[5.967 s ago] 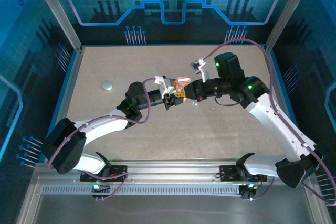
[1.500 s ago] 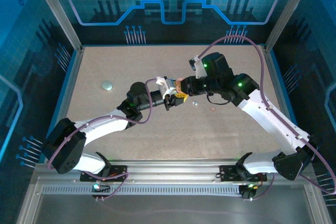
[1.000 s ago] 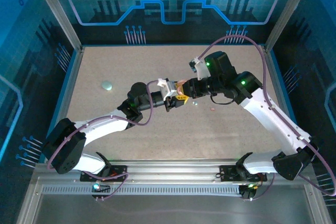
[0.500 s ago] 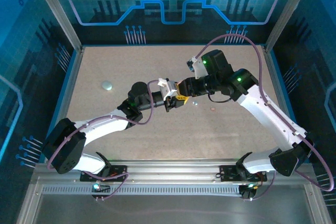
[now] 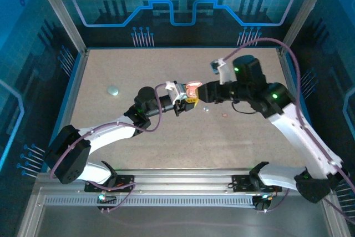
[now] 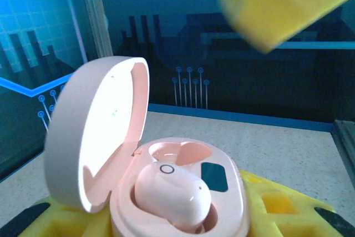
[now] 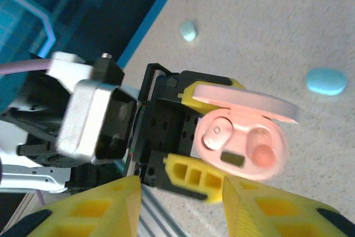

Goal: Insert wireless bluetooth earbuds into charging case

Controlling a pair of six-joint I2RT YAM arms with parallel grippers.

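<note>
The pink charging case (image 5: 192, 87) is held above the table with my left gripper (image 5: 189, 99) shut on it. Its lid (image 6: 97, 131) stands open. One pink earbud (image 6: 172, 195) sits in the near socket, tilted and riding a little high. The other socket (image 6: 186, 152) is empty. My right gripper (image 5: 204, 93) hangs just right of the case, open, with nothing between its yellow fingers (image 7: 94, 209). From the right wrist the case (image 7: 244, 145) faces the camera with the earbud (image 7: 216, 133) in it. A pale bead-like bit (image 5: 205, 109) and a pink one (image 5: 224, 115) lie on the table.
A pale round case (image 5: 113, 90) lies far left on the speckled table (image 5: 166, 148). In the right wrist view a small pale blue piece (image 7: 188, 30) sits near the blue wall and a pale blue oval piece (image 7: 325, 80) lies farther out. Frame posts ring the table.
The right gripper, which was closed in over the case half a second ago, has drawn back to the right. The open pink lid shows again. The left arm has held still.
</note>
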